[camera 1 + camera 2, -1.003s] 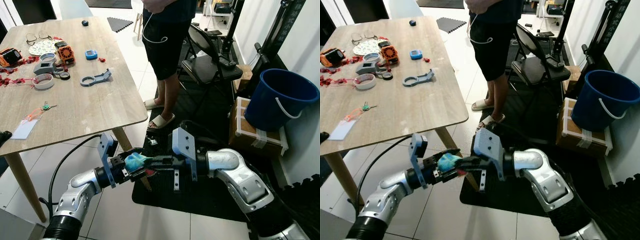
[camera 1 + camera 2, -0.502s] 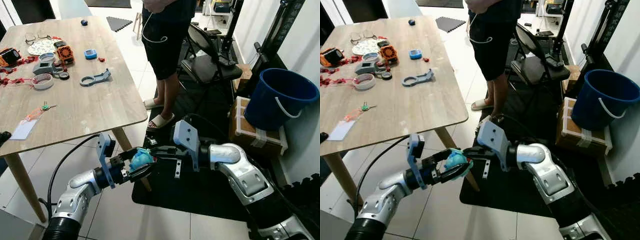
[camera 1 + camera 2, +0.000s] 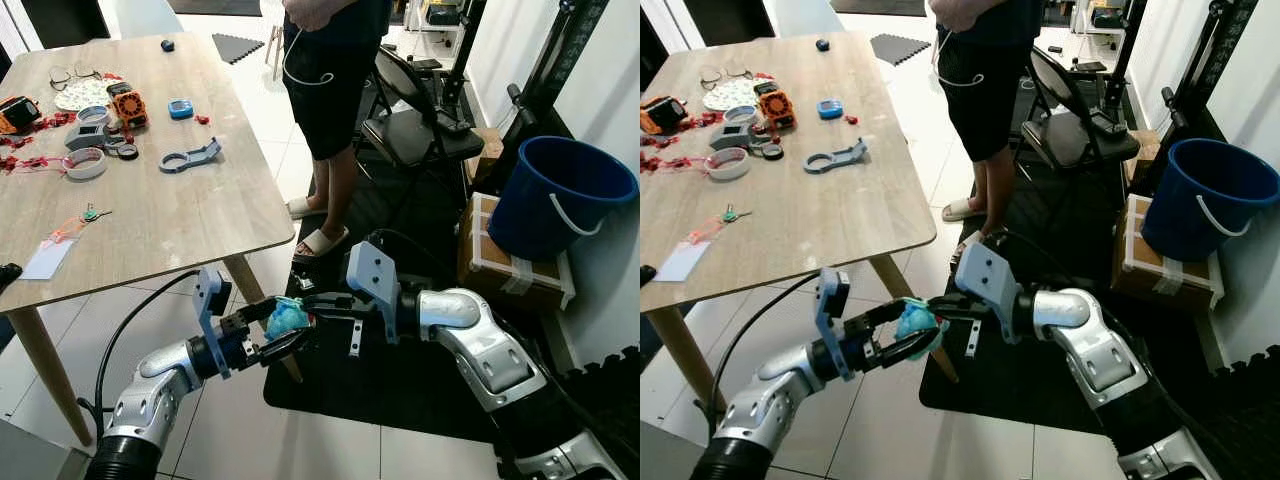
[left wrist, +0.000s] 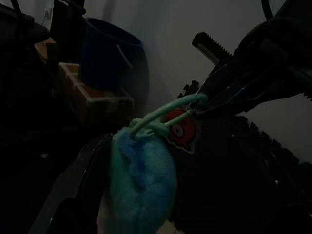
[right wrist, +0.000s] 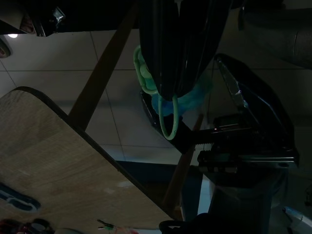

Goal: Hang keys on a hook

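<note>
A keychain with a fluffy blue ball (image 3: 288, 317) and a pale green loop (image 4: 165, 114) hangs low in front of me, beside the table leg. My right gripper (image 3: 312, 318) is shut on the green loop; a small red tag (image 4: 183, 131) dangles by it. My left gripper (image 3: 284, 326) is open, its fingers spread above and below the ball, which rests against one finger (image 4: 87, 185). In the right wrist view the loop (image 5: 167, 122) hangs from between the closed fingers. No hook can be made out.
The wooden table (image 3: 180, 230) stands at left with tape rolls, glasses and a small key set (image 3: 92, 212). A person (image 3: 335, 90) stands beyond its corner. At right are a folding chair (image 3: 420, 130), a blue bucket (image 3: 560, 195) on a box, and a black mat.
My left gripper has opened around the blue ball. My right gripper has shifted slightly and now holds the keychain by its green loop.
</note>
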{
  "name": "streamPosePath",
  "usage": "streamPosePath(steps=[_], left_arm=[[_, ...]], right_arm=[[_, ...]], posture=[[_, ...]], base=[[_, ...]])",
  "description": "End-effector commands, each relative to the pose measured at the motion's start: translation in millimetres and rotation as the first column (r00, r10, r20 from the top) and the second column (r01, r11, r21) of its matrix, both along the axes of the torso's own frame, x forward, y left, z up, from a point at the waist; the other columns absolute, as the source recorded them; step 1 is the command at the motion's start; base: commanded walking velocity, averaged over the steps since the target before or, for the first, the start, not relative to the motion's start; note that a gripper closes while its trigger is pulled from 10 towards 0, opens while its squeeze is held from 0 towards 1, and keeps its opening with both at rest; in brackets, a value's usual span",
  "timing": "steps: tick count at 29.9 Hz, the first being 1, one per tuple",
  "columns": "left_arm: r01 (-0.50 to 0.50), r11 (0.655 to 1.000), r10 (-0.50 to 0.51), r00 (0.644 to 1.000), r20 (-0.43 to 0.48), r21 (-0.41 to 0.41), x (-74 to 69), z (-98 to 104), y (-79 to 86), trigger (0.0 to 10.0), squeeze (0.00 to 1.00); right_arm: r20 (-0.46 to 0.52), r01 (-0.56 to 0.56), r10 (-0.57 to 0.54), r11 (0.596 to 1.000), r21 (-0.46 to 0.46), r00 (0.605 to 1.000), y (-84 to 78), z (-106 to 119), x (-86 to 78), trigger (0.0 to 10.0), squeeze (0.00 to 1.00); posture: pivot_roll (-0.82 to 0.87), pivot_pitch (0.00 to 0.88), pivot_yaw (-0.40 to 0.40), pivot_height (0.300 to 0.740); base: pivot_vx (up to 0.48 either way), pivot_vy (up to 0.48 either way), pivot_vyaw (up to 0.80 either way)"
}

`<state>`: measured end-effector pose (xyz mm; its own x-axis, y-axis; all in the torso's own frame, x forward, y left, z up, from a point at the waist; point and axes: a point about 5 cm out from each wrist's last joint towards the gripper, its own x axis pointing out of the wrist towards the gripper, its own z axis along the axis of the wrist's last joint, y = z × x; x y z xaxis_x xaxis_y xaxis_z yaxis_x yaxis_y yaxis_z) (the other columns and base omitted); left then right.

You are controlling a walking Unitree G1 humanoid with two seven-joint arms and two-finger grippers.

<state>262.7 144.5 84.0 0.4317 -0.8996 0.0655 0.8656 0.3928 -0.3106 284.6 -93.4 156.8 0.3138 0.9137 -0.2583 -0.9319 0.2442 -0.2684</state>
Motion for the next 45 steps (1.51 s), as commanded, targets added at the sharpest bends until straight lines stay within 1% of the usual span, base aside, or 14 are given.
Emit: streamPosePath(steps=[1, 2, 4, 9, 11, 14, 16, 27, 32, 34, 38, 42, 44, 45], left_arm=[[0.017, 0.998, -0.015, 0.999, -0.042, 0.058, -6.7, -14, 3.4, 10.0, 0.0], [0.017, 0.998, -0.015, 0.999, -0.042, 0.058, -6.7, -14, 3.4, 10.0, 0.0], [0.012, 0.996, -0.008, 0.998, -0.055, 0.086, -8.5, -20, 6.1, 10.0, 0.0], [-0.031, 0.991, 0.043, 0.995, -0.089, 0.132, -9.1, -32, 12.5, 10.0, 0.0], [-0.04, 0.988, 0.057, 0.992, -0.109, 0.15, -10.4, -38, 14.2, 10.0, 0.0], [-0.041, 0.987, 0.06, 0.99, -0.124, 0.154, -12.1, -42, 14.9, 10.0, 0.0], [-0.034, 0.989, 0.054, 0.988, -0.141, 0.145, -14.7, -45, 15.5, 10.0, 0.0], [0.02, 0.993, -0.001, 0.987, -0.158, 0.119, -21.3, -48, 14.8, 10.0, 0.0], [0.018, 0.993, 0.001, 0.988, -0.156, 0.119, -20.8, -50, 14.5, 10.0, 0.0], [0.013, 0.992, 0.007, 0.988, -0.156, 0.124, -20.5, -51, 15.6, 10.0, 0.0], [0.008, 0.991, 0.014, 0.987, -0.159, 0.135, -21.3, -53, 18.4, 10.0, 0.0], [-0.002, 0.988, 0.027, 0.986, -0.164, 0.154, -21.3, -55, 21.5, 10.0, 0.0], [-0.01, 0.986, 0.039, 0.985, -0.168, 0.166, -21.3, -57, 23.3, 10.0, 0.0], [-0.022, 0.984, 0.053, 0.984, -0.173, 0.174, -21.4, -60, 25.2, 10.0, 0.0]], right_arm=[[-0.059, -0.042, 0.04, 0.998, -0.041, 0.997, 1.2, -12, -8.4, 10.0, 0.0], [-0.059, -0.042, 0.04, 0.998, -0.041, 0.997, 1.2, -12, -8.4, 10.0, 0.0], [-0.091, -0.095, 0.087, 0.992, -0.079, 0.992, 1.9, -21, -15.9, 10.0, 0.0], [-0.102, -0.096, 0.089, 0.993, -0.068, 0.991, 6.0, -26, -18.4, 10.0, 0.0], [-0.094, -0.076, 0.069, 0.994, -0.073, 0.993, 7.4, -29, -16.4, 10.0, 0.0], [-0.091, -0.064, 0.057, 0.995, -0.079, 0.994, 8.2, -31, -15.6, 10.0, 0.0], [-0.073, -0.019, 0.012, 0.995, -0.098, 0.997, 7.9, -35, -11.4, 10.0, 0.0], [-0.009, 0.108, -0.11, 0.988, -0.106, 0.994, 7.1, -34, 5.1, 10.0, 0.0], [-0.034, 0.1, -0.106, 0.986, -0.137, 0.994, 4.1, -39, 3.9, 10.0, 0.0], [-0.052, 0.085, -0.095, 0.982, -0.169, 0.994, -2.2, -43, 1.8, 10.0, 0.0], [-0.055, 0.081, -0.094, 0.977, -0.198, 0.994, -8.1, -45, 1.6, 10.0, 0.0], [-0.036, 0.098, -0.109, 0.968, -0.233, 0.993, -11.9, -47, 4.6, 10.0, 0.0], [-0.024, 0.121, -0.131, 0.963, -0.24, 0.991, -12.8, -49, 7.6, 10.0, 0.0], [-0.015, 0.152, -0.16, 0.96, -0.235, 0.987, -13.1, -51, 11.2, 10.0, 0.0]], posture=[[-0.06, 0.054, 0.05, 0.74], [-0.06, 0.054, 0.05, 0.74], [-0.06, 0.053, 0.05, 0.74], [-0.06, 0.055, 0.05, 0.74], [-0.06, 0.055, 0.05, 0.74], [-0.06, 0.055, 0.051, 0.74], [-0.06, 0.054, 0.052, 0.74], [-0.06, 0.054, 0.052, 0.74], [-0.06, 0.053, 0.052, 0.74], [-0.06, 0.052, 0.049, 0.74], [-0.06, 0.052, 0.049, 0.74], [-0.06, 0.049, 0.047, 0.74], [-0.06, 0.045, 0.041, 0.74], [-0.06, 0.043, 0.04, 0.74]], base=[[0.0, 0.0, 0.0], [0.0, 0.0, 0.0], [0.0, 0.0, 0.0], [0.0, 0.0, 0.0], [0.0, 0.0, 0.0], [0.0, 0.0, 0.0], [0.0, 0.0, 0.0], [0.0, 0.0, 0.0], [0.0, 0.0, 0.0], [0.0, 0.0, 0.0], [0.0, 0.0, 0.0], [0.0, 0.0, 0.0], [0.0, 0.0, 0.0], [0.0, 0.0, 0.0]])
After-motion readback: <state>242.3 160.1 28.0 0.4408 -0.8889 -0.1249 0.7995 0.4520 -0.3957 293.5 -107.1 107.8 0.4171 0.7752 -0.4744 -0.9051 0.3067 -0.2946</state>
